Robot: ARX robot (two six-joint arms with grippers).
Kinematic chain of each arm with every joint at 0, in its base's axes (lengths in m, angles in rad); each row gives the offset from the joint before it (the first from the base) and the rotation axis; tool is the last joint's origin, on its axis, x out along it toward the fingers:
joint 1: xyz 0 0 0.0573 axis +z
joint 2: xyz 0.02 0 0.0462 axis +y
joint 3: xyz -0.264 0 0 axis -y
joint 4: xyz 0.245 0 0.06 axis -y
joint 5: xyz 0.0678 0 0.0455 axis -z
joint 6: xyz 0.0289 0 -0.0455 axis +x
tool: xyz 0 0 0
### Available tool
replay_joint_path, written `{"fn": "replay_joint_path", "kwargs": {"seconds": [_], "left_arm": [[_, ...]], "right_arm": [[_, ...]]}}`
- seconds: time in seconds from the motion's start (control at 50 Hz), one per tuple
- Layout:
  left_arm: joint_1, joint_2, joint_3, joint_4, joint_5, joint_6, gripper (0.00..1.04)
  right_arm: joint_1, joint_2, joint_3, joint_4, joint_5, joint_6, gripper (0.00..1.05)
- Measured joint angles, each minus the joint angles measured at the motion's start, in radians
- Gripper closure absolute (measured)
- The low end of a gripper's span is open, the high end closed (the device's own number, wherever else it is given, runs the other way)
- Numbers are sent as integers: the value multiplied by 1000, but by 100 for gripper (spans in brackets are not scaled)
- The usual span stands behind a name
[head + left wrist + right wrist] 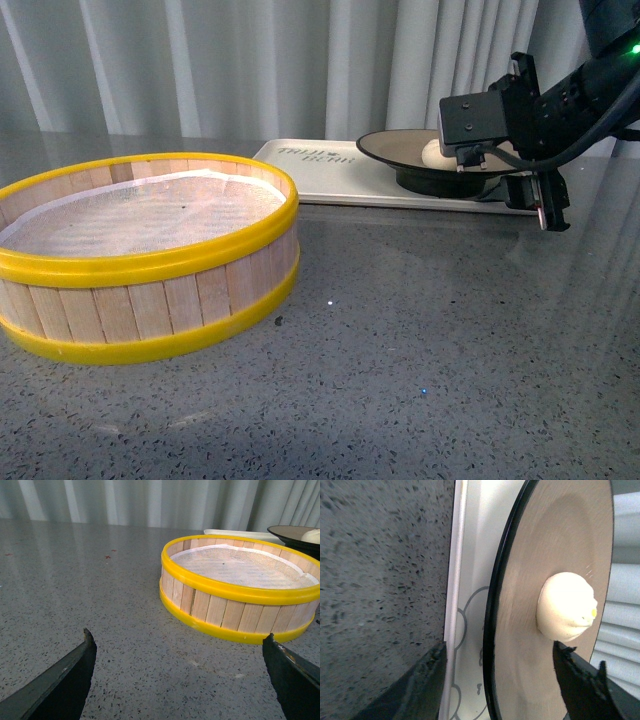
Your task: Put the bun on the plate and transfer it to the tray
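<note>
The bun sits in the middle of the plate, and the plate sits on the far right part of the tray. The plate is a bit tilted, with its left rim lifted up higher. The tray lies flat on the grey table, just behind the steamer basket. The right gripper is at the plate's right edge, and its two fingers are wide apart, one out over the tray's edge and one over the plate close to the bun. From the right wrist view the plate's black rim runs between those fingers, but they do not pinch it. The left gripper is to the left of the basket, low over the table, with its fingers spread wide and nothing in them. The basket has a yellow rim and a white cloth inside it. There is lots of open table in front of the basket and to the right of it, all the way up to the tray's near edge. A grey curtain hangs behind the tray.
</note>
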Motion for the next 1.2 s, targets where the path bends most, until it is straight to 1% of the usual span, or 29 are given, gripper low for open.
{"fn": "replay_joint_path", "kwargs": {"seconds": [0.08, 0.12, 0.22, 0.24, 0.3, 0.34, 0.38, 0.42, 0.44, 0.46, 0.521, 0.581, 0.621, 0.641, 0.681, 0.701, 0.761, 0.801, 0.821, 0.841, 0.881, 0.901, 0.921, 0.961, 1.101, 1.161, 1.181, 1.201], "left_arm": [[0, 0, 0, 0, 0, 0, 7], [0, 0, 0, 0, 0, 0, 7], [0, 0, 0, 0, 0, 0, 7], [0, 0, 0, 0, 0, 0, 7], [0, 0, 0, 0, 0, 0, 7], [0, 0, 0, 0, 0, 0, 7], [0, 0, 0, 0, 0, 0, 7], [0, 0, 0, 0, 0, 0, 7], [0, 0, 0, 0, 0, 0, 7], [0, 0, 0, 0, 0, 0, 7], [0, 0, 0, 0, 0, 0, 7], [0, 0, 0, 0, 0, 0, 7], [0, 0, 0, 0, 0, 0, 7], [0, 0, 0, 0, 0, 0, 7], [0, 0, 0, 0, 0, 0, 7], [0, 0, 0, 0, 0, 0, 7], [0, 0, 0, 0, -2, 0, 7], [0, 0, 0, 0, -2, 0, 7], [0, 0, 0, 0, -2, 0, 7], [0, 0, 0, 0, -1, 0, 7], [0, 0, 0, 0, 0, 0, 7], [0, 0, 0, 0, 0, 0, 7], [0, 0, 0, 0, 0, 0, 7], [0, 0, 0, 0, 0, 0, 7], [0, 0, 0, 0, 0, 0, 7], [0, 0, 0, 0, 0, 0, 7], [0, 0, 0, 0, 0, 0, 7], [0, 0, 0, 0, 0, 0, 7]], "right_arm": [[0, -37, -38, 12, -23, 18, 30], [0, -50, -51, 20, -30, 22, 26], [0, -130, -139, 48, -82, 66, 8], [0, -149, -158, 57, -90, 78, 7], [-2, -223, -220, 100, -110, 131, 9], [-5, -284, -275, 178, -92, 190, 9], [-8, -336, -322, 266, -48, 256, 9], [-15, -403, -385, 391, 31, 366, 9], [-18, -427, -408, 436, 58, 403, 9], [-22, -455, -430, 481, 77, 481, 9], [-32, -491, -441, 513, 87, 590, 9], [-34, -498, -443, 518, 95, 637, 9], [-32, -501, -468, 562, 153, 723, 12], [-29, -505, -495, 605, 205, 786, 16], [-27, -515, -544, 667, 276, 875, 21], [-27, -523, -580, 702, 309, 964, 25], [-26, -553, -678, 775, 331, 1123, 34], [-27, -586, -754, 819, 333, 1257, 41], [-28, -603, -789, 837, 333, 1293, 44], [-29, -630, -839, 863, 332, 1360, 50], [-34, -665, -900, 893, 330, 1413, 57], [-38, -690, -941, 911, 329, 1441, 62], [-39, -698, -955, 917, 329, 1445, 64], [-46, -728, -1007, 941, 329, 1473, 71], [-54, -794, -1131, 991, 317, 1506, 91], [-75, -830, -1195, 1012, 275, 1513, 101], [-84, -847, -1224, 1021, 268, 1513, 103], [-89, -859, -1243, 1027, 268, 1517, 103]]}}
